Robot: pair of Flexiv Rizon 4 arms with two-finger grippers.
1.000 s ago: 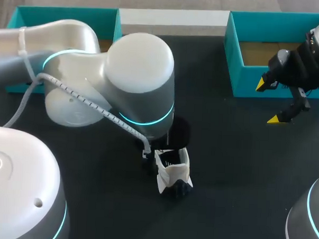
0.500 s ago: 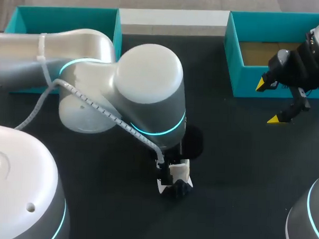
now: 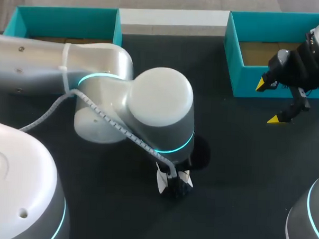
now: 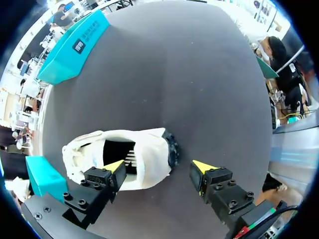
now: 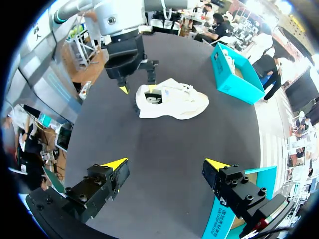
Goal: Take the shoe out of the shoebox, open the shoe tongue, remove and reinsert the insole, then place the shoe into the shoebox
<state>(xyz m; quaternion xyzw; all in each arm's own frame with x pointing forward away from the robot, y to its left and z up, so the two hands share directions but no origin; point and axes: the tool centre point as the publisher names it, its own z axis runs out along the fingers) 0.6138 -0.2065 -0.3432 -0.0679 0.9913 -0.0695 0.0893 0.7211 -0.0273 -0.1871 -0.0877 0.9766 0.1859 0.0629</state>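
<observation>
The white shoe (image 4: pixel 149 149) lies on the black table, and its dark opening (image 4: pixel 118 149) faces my left gripper (image 4: pixel 158 168). That gripper is open astride the heel end. One yellow fingertip (image 4: pixel 115 167) hangs over the opening, the other (image 4: pixel 202 167) stands outside the black heel patch (image 4: pixel 172 149). In the head view my left arm hides most of the shoe (image 3: pixel 173 182). From the right wrist view, the shoe (image 5: pixel 174 102) and the left gripper (image 5: pixel 135 89) show far ahead. My right gripper (image 3: pixel 274 100) is open and empty beside the right teal shoebox (image 3: pixel 233 75).
A second teal box (image 3: pixel 63 17) stands at the back left, partly behind my left arm. In the right wrist view that box (image 5: pixel 237 74) lies beyond the shoe, and the near box's edge (image 5: pixel 234 199) runs beside my right gripper (image 5: pixel 165 164).
My left arm has shifted to the right and toward the front over the shoe, covering more of it. The right arm has not moved.
</observation>
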